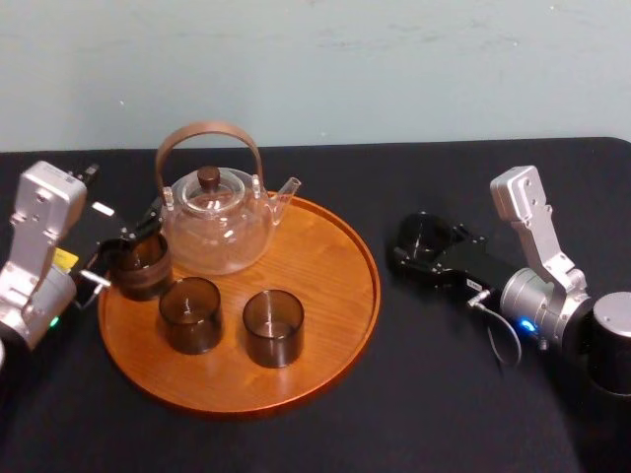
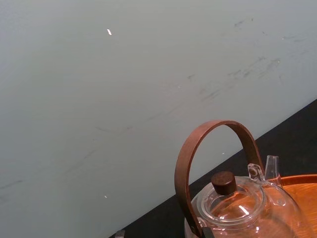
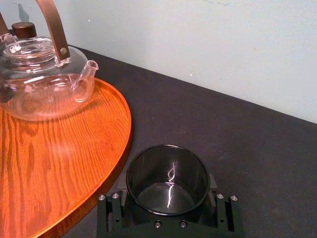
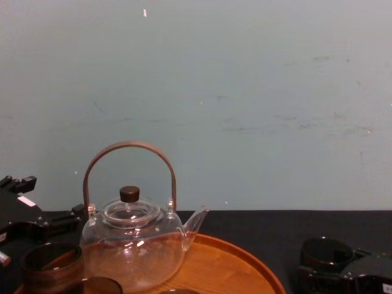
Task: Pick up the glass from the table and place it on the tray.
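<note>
A dark smoky glass [image 1: 424, 235] [image 3: 167, 191] [image 4: 326, 251] stands on the black table [image 1: 444, 394], just right of the round wooden tray [image 1: 325, 246] [image 3: 59, 148]. My right gripper [image 1: 419, 246] [image 3: 168, 203] is shut on this glass, one finger against each side. At the tray's left rim stands another glass [image 1: 143, 271] [image 4: 52, 263], and my left gripper [image 1: 120, 258] [image 4: 37, 229] sits open above and behind it.
A clear glass teapot [image 1: 217, 212] [image 2: 242, 208] [image 3: 39, 84] [image 4: 131, 245] with a brown hoop handle stands at the back of the tray. Two more dark glasses [image 1: 190, 313] [image 1: 273, 327] sit near the tray's front. A pale wall rises behind the table.
</note>
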